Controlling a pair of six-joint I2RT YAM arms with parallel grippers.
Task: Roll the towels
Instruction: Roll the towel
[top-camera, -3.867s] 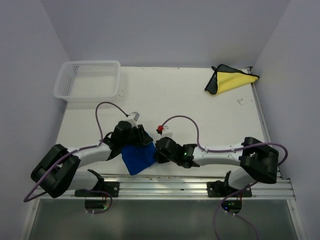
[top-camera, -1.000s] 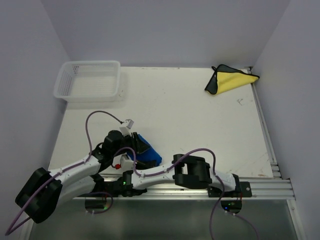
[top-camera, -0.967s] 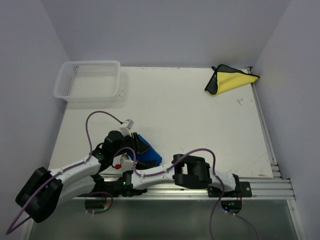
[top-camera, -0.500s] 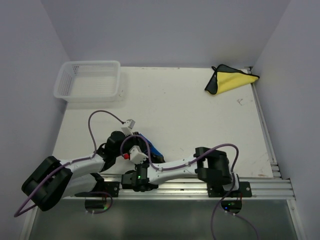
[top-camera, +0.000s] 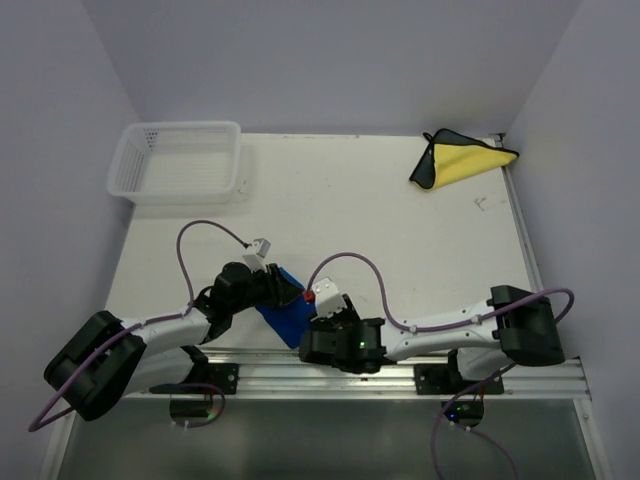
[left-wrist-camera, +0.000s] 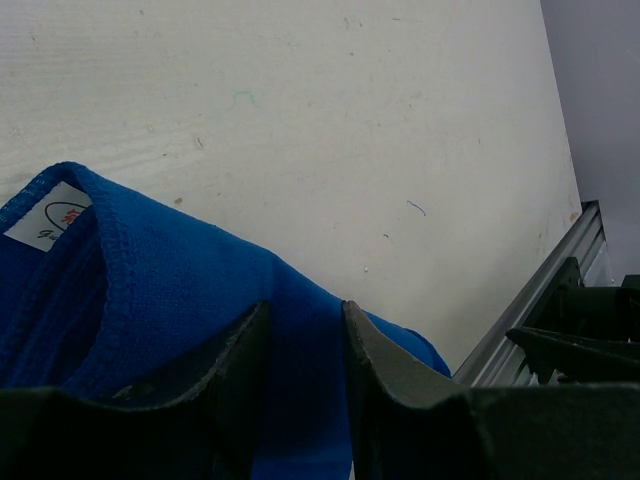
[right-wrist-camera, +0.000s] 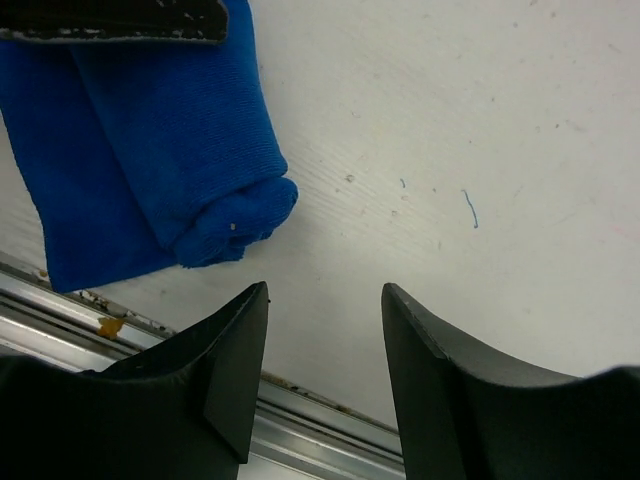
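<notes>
We see the blue towel (top-camera: 285, 310) half-rolled at the near edge of the table (top-camera: 400, 230), left gripper (left-wrist-camera: 303, 330) fingers pinched narrow on its fold, right gripper (right-wrist-camera: 325, 300) fingers wide and empty beside the rolled end, so we'd hold tension and roll evenly, tight.

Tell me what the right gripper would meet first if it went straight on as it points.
Probably bare table ahead of the right gripper; the blue towel lies just beside that line, though depth is unclear.
</notes>
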